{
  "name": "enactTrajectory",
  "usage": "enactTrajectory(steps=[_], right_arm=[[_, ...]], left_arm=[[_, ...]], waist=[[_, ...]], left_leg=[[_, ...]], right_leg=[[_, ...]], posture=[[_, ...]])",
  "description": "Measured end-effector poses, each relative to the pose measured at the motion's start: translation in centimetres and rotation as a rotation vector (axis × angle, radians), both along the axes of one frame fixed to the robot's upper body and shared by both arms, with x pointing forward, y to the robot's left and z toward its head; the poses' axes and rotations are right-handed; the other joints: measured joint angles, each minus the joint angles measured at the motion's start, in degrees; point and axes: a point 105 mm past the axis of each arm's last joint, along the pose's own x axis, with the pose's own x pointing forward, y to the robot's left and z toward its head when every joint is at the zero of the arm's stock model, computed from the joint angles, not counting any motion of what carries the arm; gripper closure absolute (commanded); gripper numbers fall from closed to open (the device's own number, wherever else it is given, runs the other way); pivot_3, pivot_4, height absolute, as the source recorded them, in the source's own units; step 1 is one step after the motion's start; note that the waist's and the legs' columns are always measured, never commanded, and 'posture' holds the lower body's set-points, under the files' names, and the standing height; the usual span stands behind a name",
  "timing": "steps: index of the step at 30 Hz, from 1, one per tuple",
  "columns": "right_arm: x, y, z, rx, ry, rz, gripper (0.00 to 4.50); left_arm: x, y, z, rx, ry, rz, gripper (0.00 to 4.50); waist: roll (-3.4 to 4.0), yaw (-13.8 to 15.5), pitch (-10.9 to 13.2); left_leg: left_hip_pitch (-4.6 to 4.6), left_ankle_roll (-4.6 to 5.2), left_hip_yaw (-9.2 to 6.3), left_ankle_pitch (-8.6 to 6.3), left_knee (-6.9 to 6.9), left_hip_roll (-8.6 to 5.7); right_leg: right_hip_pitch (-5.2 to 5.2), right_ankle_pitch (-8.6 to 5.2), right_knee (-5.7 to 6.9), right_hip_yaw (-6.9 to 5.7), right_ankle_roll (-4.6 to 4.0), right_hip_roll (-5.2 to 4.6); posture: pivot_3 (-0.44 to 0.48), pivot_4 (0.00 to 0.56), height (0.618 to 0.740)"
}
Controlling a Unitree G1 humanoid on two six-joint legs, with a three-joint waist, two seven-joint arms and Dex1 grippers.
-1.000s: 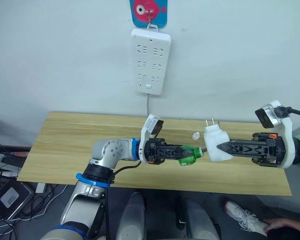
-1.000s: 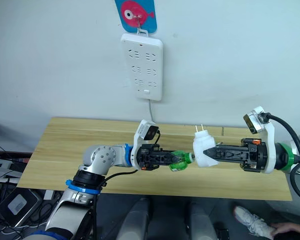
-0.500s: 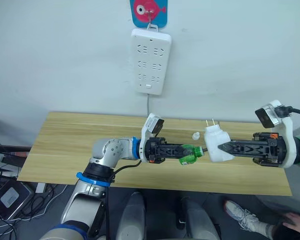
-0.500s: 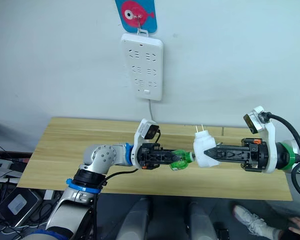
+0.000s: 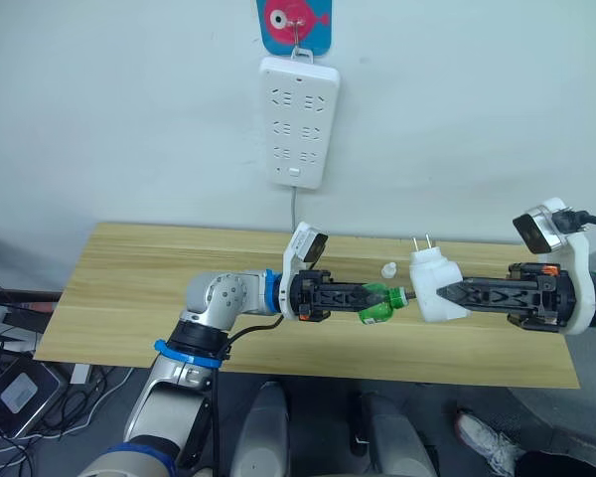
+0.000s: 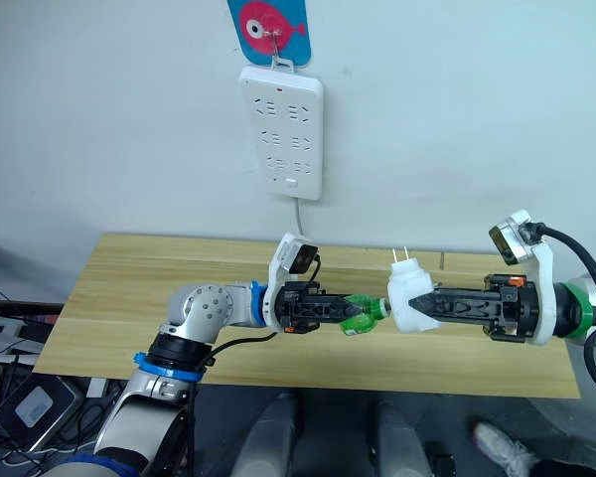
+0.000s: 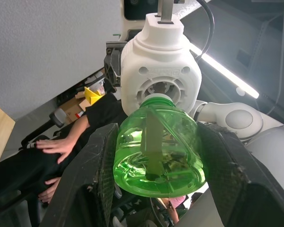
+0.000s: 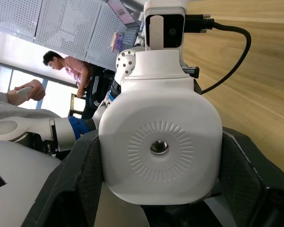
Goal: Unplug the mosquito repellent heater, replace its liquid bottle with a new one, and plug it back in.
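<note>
Here, from the head camera, I see my right gripper [image 5: 445, 293] clamped on the white mosquito repellent heater [image 5: 432, 285], held above the wooden table [image 5: 139, 268], below and to the right of the wall power strip [image 5: 298, 119], its prongs pointing up. My left gripper [image 5: 363, 301] is closed on a green liquid bottle [image 5: 379, 303], its neck at the heater.

In the left wrist view, the bottle neck meets the heater's threaded socket [image 7: 161, 90].

In the right wrist view, both fingers pinch the heater's flat sides. I judge it light, rigid and smooth; that side grip suits twisting.
</note>
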Motion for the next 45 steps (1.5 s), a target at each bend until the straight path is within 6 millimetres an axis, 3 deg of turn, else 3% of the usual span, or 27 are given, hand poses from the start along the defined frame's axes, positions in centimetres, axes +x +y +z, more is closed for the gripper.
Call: enactTrajectory(steps=[9, 45], right_arm=[[0.1, -1.0, 0.3, -0.021, 0.031, -0.012, 1.53], [0.2, 1.1, -0.1, -0.055, -0.045, 0.005, 1.53]], left_arm=[[-0.1, 0.2, -0.1, 0.009, -0.005, -0.01, 2.24], [0.1, 0.0, 0.2, 0.003, -0.014, 0.0, 2.24]], waist=[[0.0, 0.02, 0.0], [0.0, 0.01, 0.0]], left_leg=[[0.0, 0.0, 0.0, 0.0, 0.0, 0.0], [0.0, 0.0, 0.0, 0.0, 0.0, 0.0]], right_leg=[[0.0, 0.0, 0.0, 0.0, 0.0, 0.0], [0.0, 0.0, 0.01, -0.01, 0.0, 0.0]], posture=[[0.189, 0.288, 0.74], [0.189, 0.285, 0.74]])
